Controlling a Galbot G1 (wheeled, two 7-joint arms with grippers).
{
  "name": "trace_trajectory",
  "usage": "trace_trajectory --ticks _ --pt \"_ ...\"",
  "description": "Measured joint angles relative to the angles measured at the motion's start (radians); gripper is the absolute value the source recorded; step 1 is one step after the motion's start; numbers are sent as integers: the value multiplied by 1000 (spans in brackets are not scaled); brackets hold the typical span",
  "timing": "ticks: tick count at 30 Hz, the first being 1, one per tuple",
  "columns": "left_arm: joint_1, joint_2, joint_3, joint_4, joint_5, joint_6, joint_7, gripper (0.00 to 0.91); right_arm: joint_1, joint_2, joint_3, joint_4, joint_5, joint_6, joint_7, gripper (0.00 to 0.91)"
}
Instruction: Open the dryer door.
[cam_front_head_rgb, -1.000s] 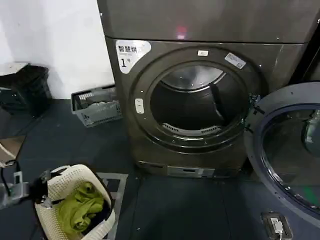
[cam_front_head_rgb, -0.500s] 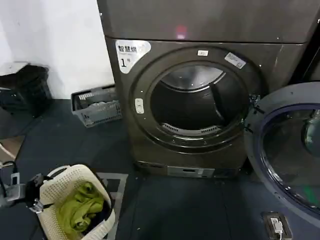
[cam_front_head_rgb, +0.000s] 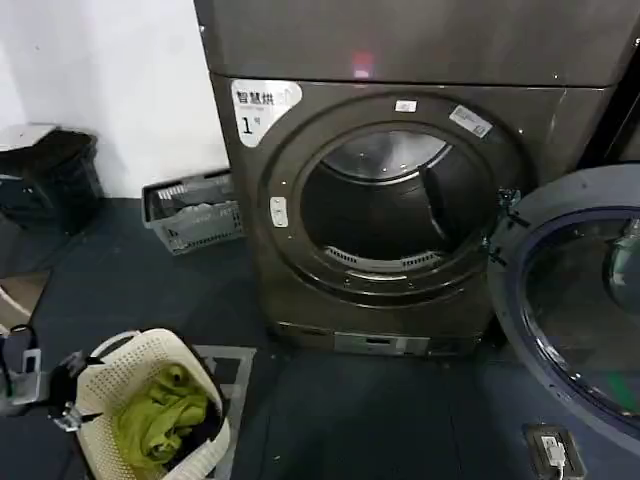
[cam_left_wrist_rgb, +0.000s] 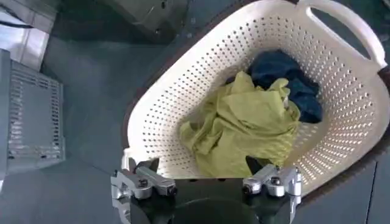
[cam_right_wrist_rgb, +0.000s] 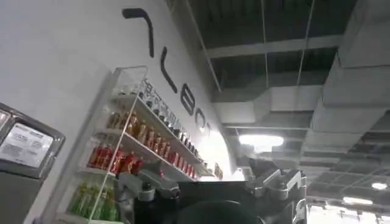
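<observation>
**Dryer door open, swung right**

From the head view, the dryer door (cam_front_head_rgb: 580, 300) hangs wide open at the right of the dryer (cam_front_head_rgb: 400, 200), hinged on the drum opening's right edge, its inner side and tinted glass facing out toward the near right. The drum (cam_front_head_rgb: 385, 210) gapes dark. A label on the dryer's upper left reads "1" beneath Chinese characters. A grey crate (cam_front_head_rgb: 192, 212) sits far left by the wall. Near left, the left gripper (cam_front_head_rgb: 45, 395) rests at a cream basket (cam_front_head_rgb: 130, 375) of green cloth.

The left wrist view looks into that basket: its fingers spread apart, holding nothing, green cloth (cam_left_wrist_rgb: 244, 128) over dark blue.

The right wrist view has the right gripper (cam_right_wrist_rgb: 213, 185) spread apart, empty, pointing up toward drink shelves (cam_right_wrist_rgb: 134, 152) and ceiling.
</observation>
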Motion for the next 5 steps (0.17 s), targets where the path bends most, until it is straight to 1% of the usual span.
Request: trace_trajectory --ticks 5 --pt "2 -3 0 6 5 -3 1 907 2 1 0 8 -2 0 5 907"
